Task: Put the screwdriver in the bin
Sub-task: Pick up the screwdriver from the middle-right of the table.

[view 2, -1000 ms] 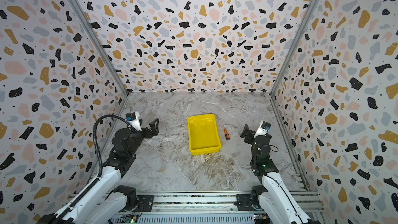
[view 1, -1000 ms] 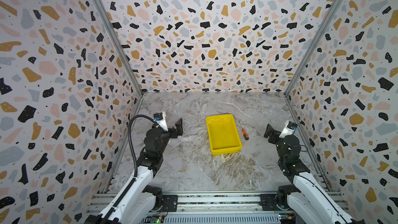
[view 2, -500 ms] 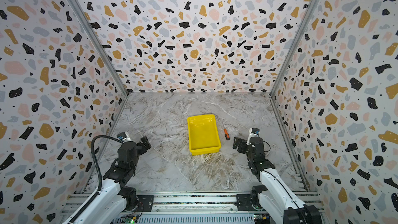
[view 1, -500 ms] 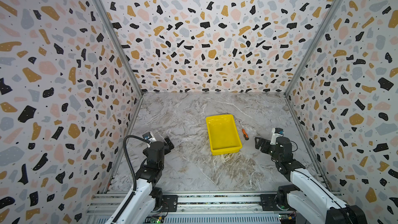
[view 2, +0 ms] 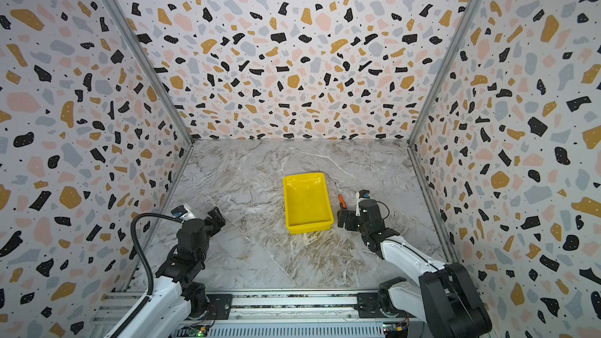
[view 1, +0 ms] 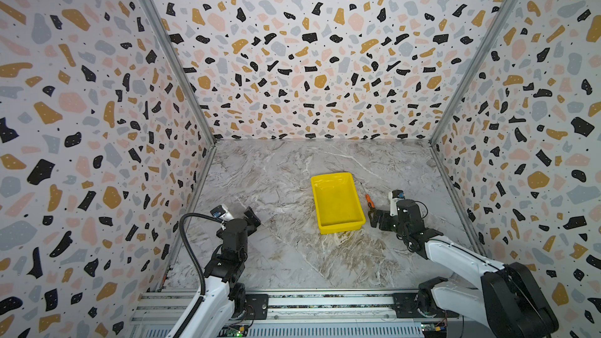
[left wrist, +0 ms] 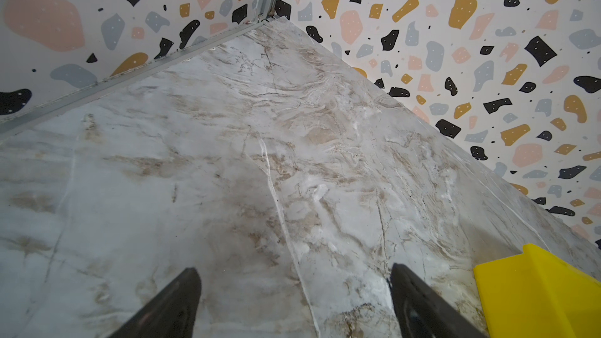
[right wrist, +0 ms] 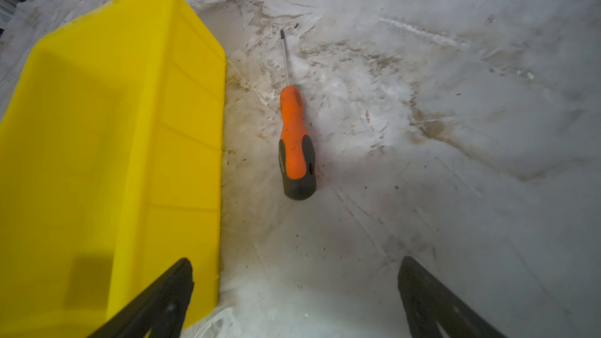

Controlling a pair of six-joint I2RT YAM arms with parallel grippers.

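Right gripper (right wrist: 294, 297) jaws spread wide, empty, low just short of the screwdriver (right wrist: 295, 139), which lies on the marble table (right wrist: 455, 125) just beside the bin (right wrist: 107, 144) wall. Left gripper (left wrist: 294, 304) open over bare table. Both arms have dropped since earlier.

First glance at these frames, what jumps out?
The bright yellow bin mid-table on the grey marbled table, ringed by loud terrazzo-patterned walls. Just beside the bin, on the right arm's side, lies the orange-handled screwdriver, apart from it, with the right pincer open just short of its handle.
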